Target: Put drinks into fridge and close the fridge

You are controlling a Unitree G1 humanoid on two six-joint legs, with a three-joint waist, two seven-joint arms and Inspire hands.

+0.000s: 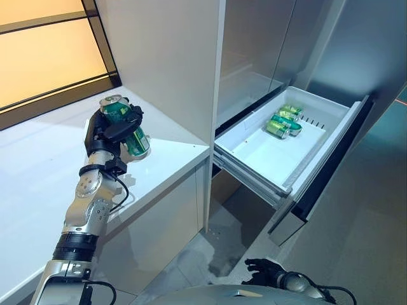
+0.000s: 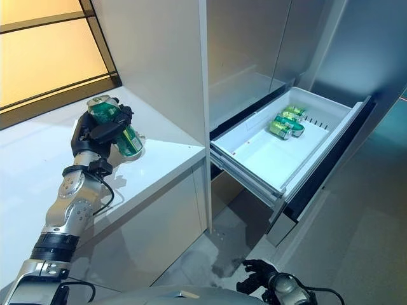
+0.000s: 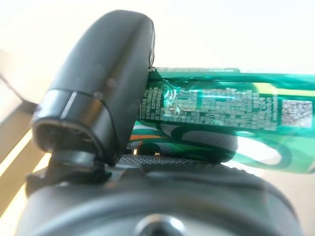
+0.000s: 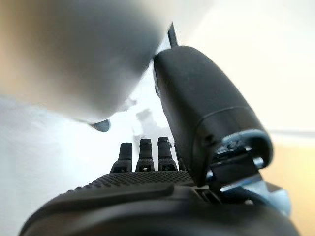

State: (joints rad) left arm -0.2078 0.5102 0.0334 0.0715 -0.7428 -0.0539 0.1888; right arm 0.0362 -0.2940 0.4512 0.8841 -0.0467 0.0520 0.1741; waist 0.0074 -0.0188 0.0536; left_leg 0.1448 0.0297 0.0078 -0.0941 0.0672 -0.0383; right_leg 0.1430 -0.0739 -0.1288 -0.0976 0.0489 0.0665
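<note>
My left hand (image 1: pixel 102 135) is shut on a green drink can (image 1: pixel 129 126), lifted just above the white counter (image 1: pixel 38 178) and tilted, its silver top pointing up and back. The left wrist view shows the thumb (image 3: pixel 108 73) pressed across the can (image 3: pixel 221 113). To the right, the fridge's white drawer (image 1: pixel 273 162) stands pulled out, with a small cluster of green cans (image 1: pixel 284 121) lying at its far end. My right hand (image 1: pixel 264 272) hangs low near the floor, below the drawer. Its fingers (image 4: pixel 147 155) are relaxed and hold nothing.
A tall white cabinet panel (image 1: pixel 165 57) separates the counter from the fridge. The drawer's dark front (image 1: pixel 331 171) juts out into the grey floor space. A dark-framed window (image 1: pixel 44 51) runs behind the counter. The grey fridge door (image 1: pixel 254 44) above the drawer is closed.
</note>
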